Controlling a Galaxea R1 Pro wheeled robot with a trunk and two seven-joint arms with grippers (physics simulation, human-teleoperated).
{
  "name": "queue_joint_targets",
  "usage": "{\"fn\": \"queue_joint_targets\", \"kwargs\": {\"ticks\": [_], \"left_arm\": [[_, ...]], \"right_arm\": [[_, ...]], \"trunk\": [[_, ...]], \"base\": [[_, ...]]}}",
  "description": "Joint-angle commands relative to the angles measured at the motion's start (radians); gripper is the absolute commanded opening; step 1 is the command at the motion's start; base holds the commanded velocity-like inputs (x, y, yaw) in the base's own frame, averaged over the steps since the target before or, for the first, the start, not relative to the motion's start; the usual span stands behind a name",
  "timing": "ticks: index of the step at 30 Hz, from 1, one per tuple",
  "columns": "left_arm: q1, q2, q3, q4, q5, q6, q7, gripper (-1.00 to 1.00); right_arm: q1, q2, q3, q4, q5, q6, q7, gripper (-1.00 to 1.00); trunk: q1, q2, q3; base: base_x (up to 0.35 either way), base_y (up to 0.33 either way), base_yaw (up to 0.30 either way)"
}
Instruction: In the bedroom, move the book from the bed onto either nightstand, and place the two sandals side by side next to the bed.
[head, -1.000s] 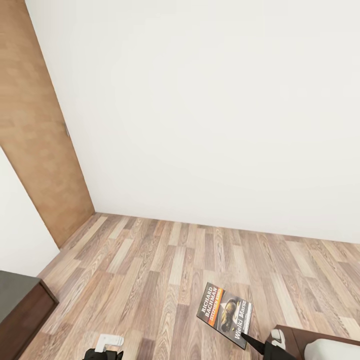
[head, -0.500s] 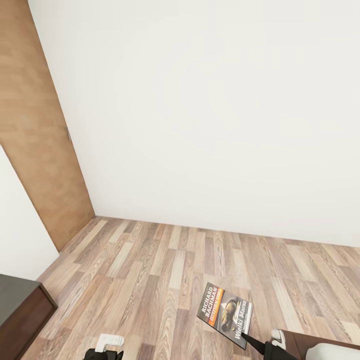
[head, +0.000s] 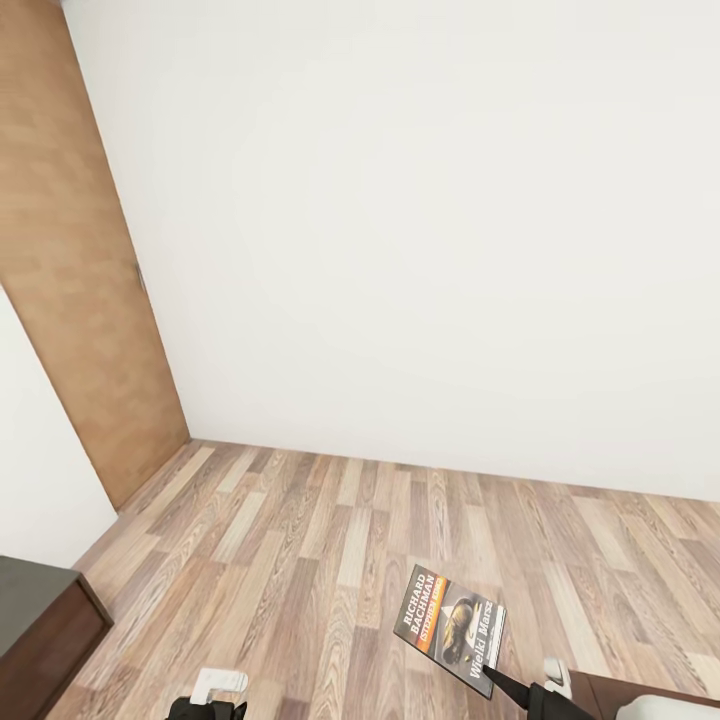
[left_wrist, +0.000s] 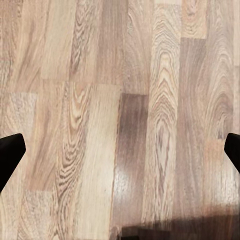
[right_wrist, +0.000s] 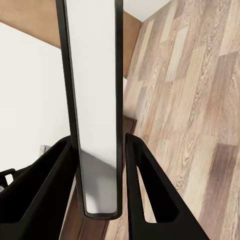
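Bright, even, sharp renders; faint sheen on the floor (left_wrist: 120, 180).

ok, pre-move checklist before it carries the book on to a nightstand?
1. Book in right gripper: ok, both fingers flank its edge in the right wrist view.
2. Book clear of the floor: ok, held in the air.
3. Left gripper free: ok, open over bare planks.
4. Nightstand as target: cannot tell; dark cabinet at lower left is cropped.
5. Sandals located: cannot tell.
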Motion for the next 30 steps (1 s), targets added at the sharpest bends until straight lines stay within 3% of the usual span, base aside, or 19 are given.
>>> {"fn": "queue_joint_targets", "kwargs": {"ticks": [1, 30], "left_arm": [[-0.001, 0.000, -0.008, 0.001, 0.005, -0.004, -0.002, 1.00], [-0.001, 0.000, -0.008, 0.001, 0.005, -0.004, -0.002, 1.00]], "right_arm": [[-0.001, 0.000, -0.008, 0.000, 0.006, 0.005, 0.004, -1.00], [-0.001, 0.000, -0.008, 0.000, 0.006, 0.005, 0.004, -1.00]], "trunk": [[0.000, -0.001, 0.000], [0.000, -0.001, 0.047]], "base": [[0.000, 0.000, 0.000], [0.000, 0.000, 0.000]]}}
